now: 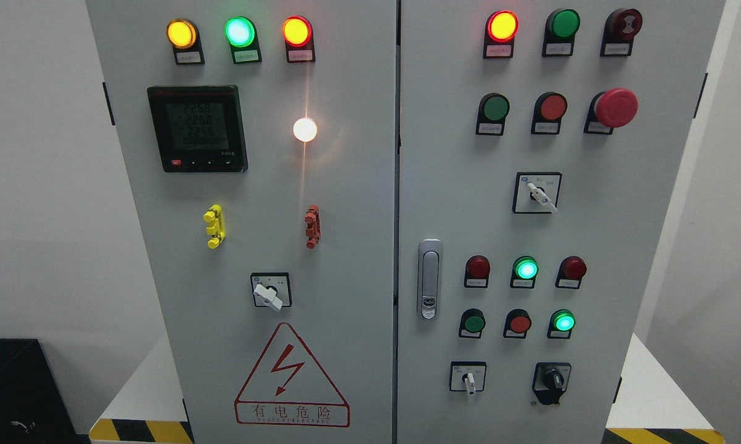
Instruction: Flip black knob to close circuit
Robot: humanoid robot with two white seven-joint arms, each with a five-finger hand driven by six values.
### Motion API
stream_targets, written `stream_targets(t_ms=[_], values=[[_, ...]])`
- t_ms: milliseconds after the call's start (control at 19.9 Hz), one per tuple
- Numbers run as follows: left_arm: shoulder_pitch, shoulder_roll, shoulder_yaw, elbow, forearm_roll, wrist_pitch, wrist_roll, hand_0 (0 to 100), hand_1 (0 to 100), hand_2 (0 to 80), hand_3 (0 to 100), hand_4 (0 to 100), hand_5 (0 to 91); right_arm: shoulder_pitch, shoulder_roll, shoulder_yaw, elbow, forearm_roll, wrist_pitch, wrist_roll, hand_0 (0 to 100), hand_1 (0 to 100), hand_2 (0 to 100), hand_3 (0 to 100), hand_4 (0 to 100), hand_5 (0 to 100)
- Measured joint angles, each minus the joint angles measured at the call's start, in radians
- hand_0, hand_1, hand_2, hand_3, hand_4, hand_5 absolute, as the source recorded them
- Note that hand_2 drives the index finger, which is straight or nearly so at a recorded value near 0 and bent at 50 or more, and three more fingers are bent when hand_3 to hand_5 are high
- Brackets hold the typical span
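The black knob point(552, 378) sits at the lower right of the grey cabinet's right door point(457, 154), on a black-rimmed grey plate, its handle pointing up and slightly left. To its left is a small white-handled selector point(468, 377). Neither robot hand shows in the head view.
The right door also carries a larger white selector point(536, 193), a red mushroom stop button point(614, 108), lit green lamps point(525, 269) and a metal latch handle point(429, 279). The left door has a meter point(196, 128), another white selector point(270, 291) and a red hazard triangle point(290, 376).
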Motion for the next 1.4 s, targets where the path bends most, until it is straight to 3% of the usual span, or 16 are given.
stream_targets(t_ms=[401, 1003, 1054, 1154, 1204, 1405], values=[[0.000, 0.000, 0.000, 0.000, 0.000, 0.000, 0.000, 12, 56, 0.0, 0, 0, 0.0, -0.004, 0.000, -0.004, 0.012, -0.005, -0.009, -0.003, 0, 12, 0, 0, 0, 0], [0.000, 0.000, 0.000, 0.000, 0.000, 0.000, 0.000, 12, 56, 0.0, 0, 0, 0.0, -0.033, 0.004, -0.011, 0.008, -0.016, -0.089, 0.042, 0, 12, 0, 0, 0, 0], [0.000, 0.000, 0.000, 0.000, 0.000, 0.000, 0.000, 12, 56, 0.0, 0, 0, 0.0, -0.035, 0.005, -0.012, 0.005, -0.016, -0.098, 0.043, 0, 12, 3, 6, 0, 0], [0.000, 0.000, 0.000, 0.000, 0.000, 0.000, 0.000, 12, 56, 0.0, 0, 0, 0.0, -0.036, 0.007, -0.013, -0.009, -0.016, -0.108, 0.044, 0, 12, 9, 17, 10, 0], [0.000, 0.000, 0.000, 0.000, 0.000, 0.000, 0.000, 12, 56, 0.0, 0, 0, 0.0, -0.034, 0.008, -0.014, -0.020, -0.015, -0.112, 0.044, 0, 11, 18, 27, 21, 1], [0.000, 0.000, 0.000, 0.000, 0.000, 0.000, 0.000, 12, 56, 0.0, 0, 0, 0.0, -0.019, 0.012, -0.015, -0.076, -0.010, -0.116, 0.047, 0, 8, 29, 38, 33, 19]])
